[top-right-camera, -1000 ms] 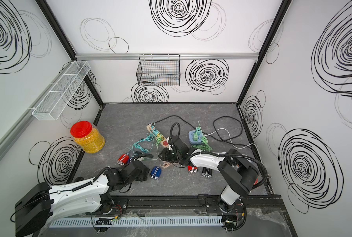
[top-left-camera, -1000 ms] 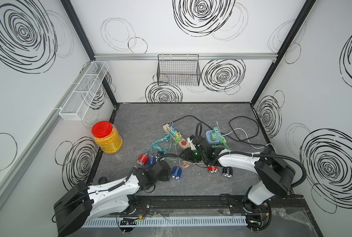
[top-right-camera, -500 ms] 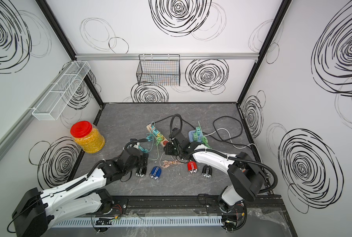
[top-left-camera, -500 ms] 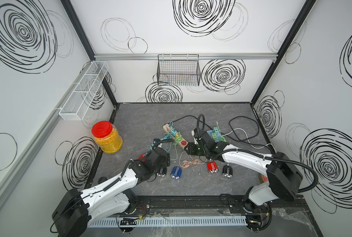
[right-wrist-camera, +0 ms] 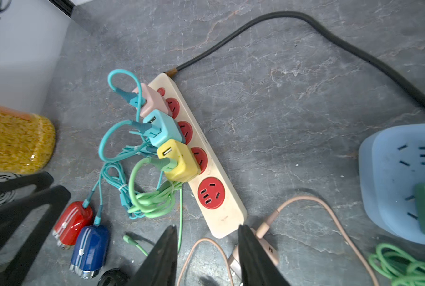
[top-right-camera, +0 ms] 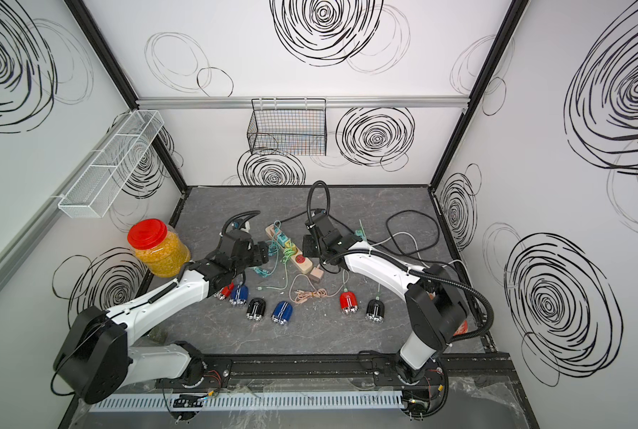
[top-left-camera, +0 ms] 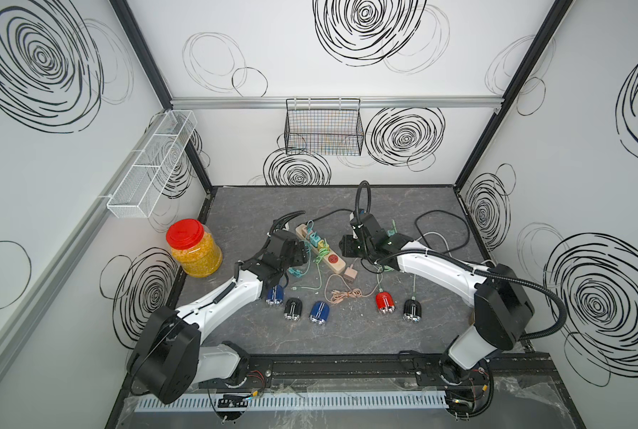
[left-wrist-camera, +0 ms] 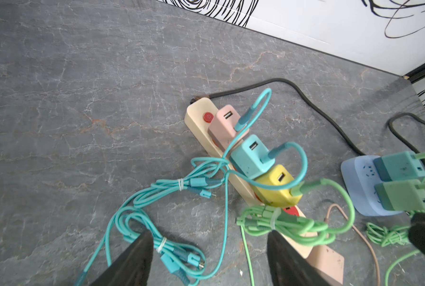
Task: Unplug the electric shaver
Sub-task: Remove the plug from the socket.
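Shaver tally: we counted six electric shavers, namely two red shavers (top-right-camera: 348, 302) (top-right-camera: 226, 291) (one half hidden), two blue shavers (top-right-camera: 238, 294) (top-right-camera: 282, 311) and two black shavers (top-right-camera: 256, 309) (top-right-camera: 375, 310).

We logged two socket units: one beige power strip (right-wrist-camera: 227, 215) with four red sockets (right-wrist-camera: 211, 195), and one blue socket block (left-wrist-camera: 360, 178).

Chargers came to six:
- three on the strip (left-wrist-camera: 225, 123) (left-wrist-camera: 249, 156) (left-wrist-camera: 277, 188)
- two on the block (left-wrist-camera: 399, 164) (left-wrist-camera: 402, 198)
- one loose (top-left-camera: 350, 275)

We also noted one jar (top-left-camera: 198, 252) and two wire baskets (top-left-camera: 150, 171) (top-left-camera: 323, 128). The cables were too tangled for us to count.

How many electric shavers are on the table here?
6, in a row across the near table: left red shaver, half under the left arm, left blue shaver, left black shaver, middle blue shaver, right red shaver, right black shaver. Others may be hidden.
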Robot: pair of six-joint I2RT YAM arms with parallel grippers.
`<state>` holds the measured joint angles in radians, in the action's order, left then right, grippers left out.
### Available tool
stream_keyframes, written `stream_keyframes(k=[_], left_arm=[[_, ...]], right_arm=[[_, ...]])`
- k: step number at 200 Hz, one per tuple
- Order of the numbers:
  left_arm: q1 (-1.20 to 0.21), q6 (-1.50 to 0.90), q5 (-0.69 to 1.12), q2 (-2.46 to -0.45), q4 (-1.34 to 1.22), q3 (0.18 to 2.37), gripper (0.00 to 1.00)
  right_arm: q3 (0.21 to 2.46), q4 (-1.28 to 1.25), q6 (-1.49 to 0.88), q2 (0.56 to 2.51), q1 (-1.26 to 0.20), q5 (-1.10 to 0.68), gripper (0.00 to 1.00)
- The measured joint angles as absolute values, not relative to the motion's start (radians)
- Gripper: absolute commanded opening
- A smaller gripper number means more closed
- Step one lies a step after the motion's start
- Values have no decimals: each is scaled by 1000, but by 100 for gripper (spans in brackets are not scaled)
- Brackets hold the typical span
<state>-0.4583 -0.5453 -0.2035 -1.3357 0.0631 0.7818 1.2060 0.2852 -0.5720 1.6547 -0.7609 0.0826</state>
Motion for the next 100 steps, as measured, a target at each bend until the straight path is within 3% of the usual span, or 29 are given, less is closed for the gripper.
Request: stream_keyframes(k=[17, 63, 100], left_arm=[[-440, -545, -196, -1379, 44, 807, 77], [-356, -550, -188, -1488, 26, 851, 62], [-305, -552, -175, -1593, 29, 934, 30]], right_arm=[[1232, 295, -550, 1684, -761, 83, 65], [1314, 322, -514, 1728, -767, 76, 66], [1431, 357, -474, 1800, -792, 84, 66]])
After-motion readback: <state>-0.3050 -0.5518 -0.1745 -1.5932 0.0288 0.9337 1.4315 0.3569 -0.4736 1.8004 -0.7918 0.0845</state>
